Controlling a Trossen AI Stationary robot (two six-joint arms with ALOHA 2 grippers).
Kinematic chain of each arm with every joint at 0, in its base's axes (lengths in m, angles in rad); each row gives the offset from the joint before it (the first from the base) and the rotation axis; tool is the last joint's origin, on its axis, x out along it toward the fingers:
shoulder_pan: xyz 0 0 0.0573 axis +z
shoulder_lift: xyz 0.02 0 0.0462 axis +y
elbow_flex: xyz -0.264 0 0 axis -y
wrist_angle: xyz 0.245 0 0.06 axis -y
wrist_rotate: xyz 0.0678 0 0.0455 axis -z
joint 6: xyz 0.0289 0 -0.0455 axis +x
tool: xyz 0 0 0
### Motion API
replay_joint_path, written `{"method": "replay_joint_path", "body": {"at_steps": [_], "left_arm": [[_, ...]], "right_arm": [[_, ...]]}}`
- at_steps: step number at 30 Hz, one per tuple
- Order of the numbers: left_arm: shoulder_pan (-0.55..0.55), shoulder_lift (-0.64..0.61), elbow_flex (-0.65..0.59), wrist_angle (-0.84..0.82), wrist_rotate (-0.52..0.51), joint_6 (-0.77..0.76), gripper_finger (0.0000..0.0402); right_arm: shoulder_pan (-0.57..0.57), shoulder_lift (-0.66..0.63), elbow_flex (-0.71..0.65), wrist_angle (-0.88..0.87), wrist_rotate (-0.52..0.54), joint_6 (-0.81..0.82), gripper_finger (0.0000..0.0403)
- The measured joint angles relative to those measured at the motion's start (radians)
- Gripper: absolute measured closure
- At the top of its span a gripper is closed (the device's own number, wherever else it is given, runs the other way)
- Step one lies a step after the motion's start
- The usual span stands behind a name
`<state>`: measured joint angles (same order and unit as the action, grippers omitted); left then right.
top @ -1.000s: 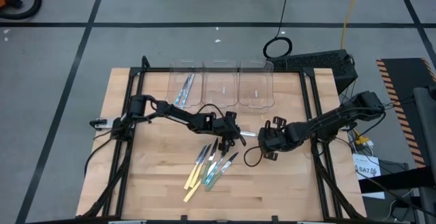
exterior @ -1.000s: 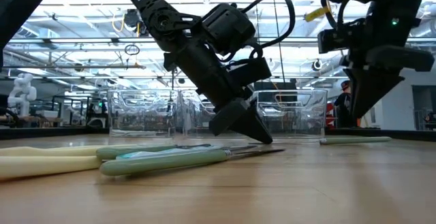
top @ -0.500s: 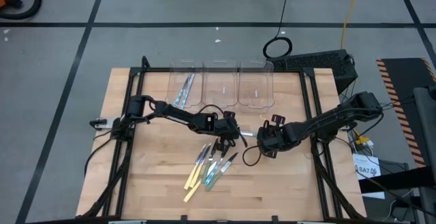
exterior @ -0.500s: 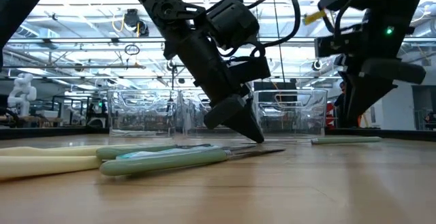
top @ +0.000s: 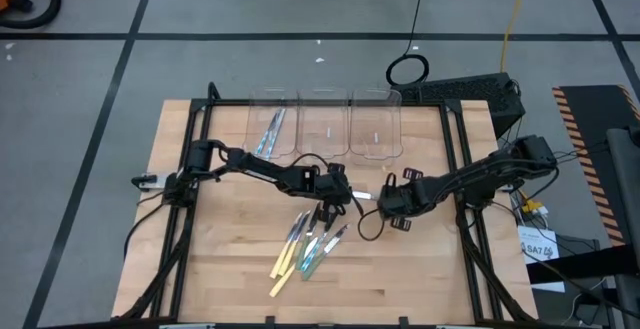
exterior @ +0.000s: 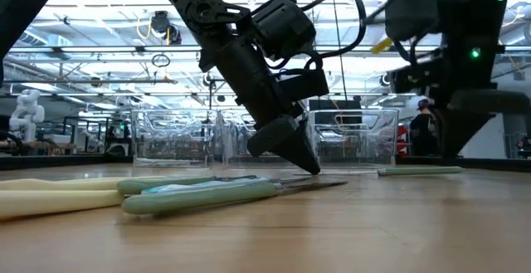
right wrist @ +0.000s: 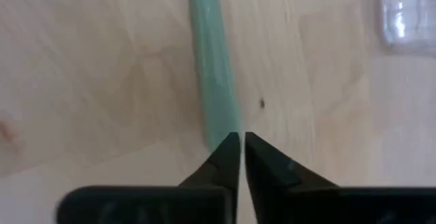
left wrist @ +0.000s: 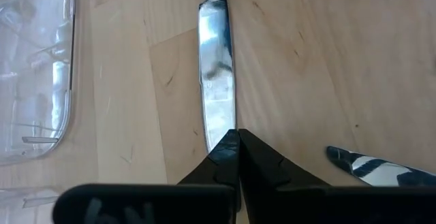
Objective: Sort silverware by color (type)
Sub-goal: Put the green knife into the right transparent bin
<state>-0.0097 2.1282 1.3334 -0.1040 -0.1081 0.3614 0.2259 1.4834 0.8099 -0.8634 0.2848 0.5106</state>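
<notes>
Silverware (top: 305,249) scattered mid tabletop (top: 420,269), left pincer (left wrist: 238,137) pressed together over knife blade (left wrist: 216,94), right pincer (right wrist: 242,139) pinched together at green handle (right wrist: 211,67) end

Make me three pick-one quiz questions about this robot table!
1. Which clear bin has silverware in it?
A. the one on the left arm's side
B. the middle one
C. the one on the right arm's side

2. What colour is the handle in front of the right tool?
A. red
B. green
C. black

3. How are the right tool's fingers?
A. wide open
B. shut
C. holding a cup

Answers: 1 A, the high view shows utensils lying in that bin. 2 B, the right wrist view shows a pale green handle. 3 B, the fingertips nearly meet.
</notes>
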Motion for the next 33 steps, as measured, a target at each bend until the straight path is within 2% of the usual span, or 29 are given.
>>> {"method": "replay_joint_path", "body": {"at_steps": [11, 18, 24, 28, 33], "left_arm": [[-0.009, -0.002, 0.001, 0.002, -0.012, 0.017, 0.0382], [-0.047, -0.001, 0.001, 0.037, -0.084, 0.072, 0.0312], [-0.062, -0.001, 0.001, 0.047, -0.120, 0.080, 0.0260], [-0.052, -0.001, 0.001, 0.048, -0.121, 0.076, 0.0253], [-0.031, -0.001, 0.001, 0.024, -0.120, 0.048, 0.0252]], "right_arm": [[-0.010, -0.004, -0.136, 0.162, -0.014, 0.006, 0.0400], [-0.010, -0.003, -0.139, 0.165, -0.016, 0.006, 0.0401], [-0.004, 0.000, -0.081, 0.097, -0.018, 0.040, 0.0402], [0.005, -0.001, -0.028, 0.093, -0.034, 0.011, 0.0402], [0.005, -0.001, 0.009, 0.077, 0.018, 0.000, 0.0381]]}}
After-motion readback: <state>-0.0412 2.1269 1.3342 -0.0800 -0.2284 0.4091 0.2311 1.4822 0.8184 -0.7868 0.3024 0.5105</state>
